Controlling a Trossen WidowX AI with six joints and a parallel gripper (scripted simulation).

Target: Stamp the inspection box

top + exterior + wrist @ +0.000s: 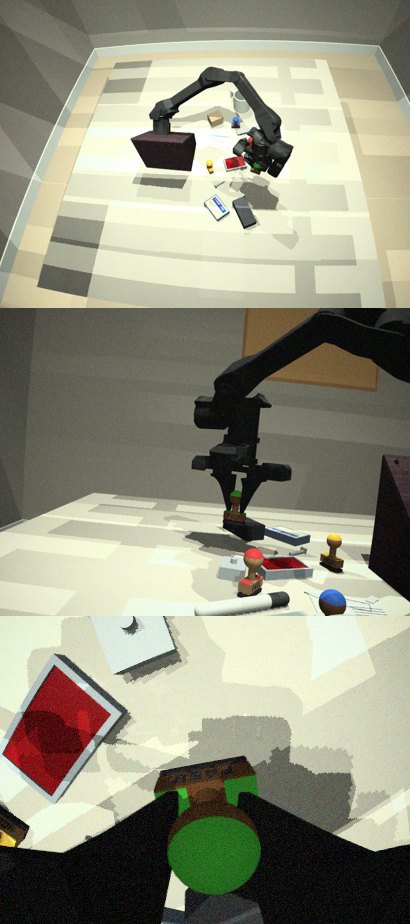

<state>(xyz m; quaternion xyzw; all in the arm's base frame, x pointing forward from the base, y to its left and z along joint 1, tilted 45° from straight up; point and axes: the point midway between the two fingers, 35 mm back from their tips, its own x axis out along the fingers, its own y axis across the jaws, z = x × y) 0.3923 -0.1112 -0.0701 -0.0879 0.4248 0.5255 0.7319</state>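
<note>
"What do you have, in the top view?" "My black parallel-jaw gripper (256, 165) (235, 511) (208, 802) and the green-topped wooden PASS stamp (256, 167) (235, 507) (214, 853), beyond the open red ink pad (235, 162) (284, 563) (57, 731). My wrist partly covers the red-knobbed stamp (250, 141) (253, 569); the white card (219, 140) (360, 604) shows no print I can make out."

"And the exterior?" "I grip the stamp upright, raised above the bench. The card is cut off, and the stamp's underside is hidden."

"Which step, by the wrist view?" "The pad sits apart, off to one side. I can't see whether I'm inked. If I'm not, I judge inking comes next: centre over the pad, press level."
</note>
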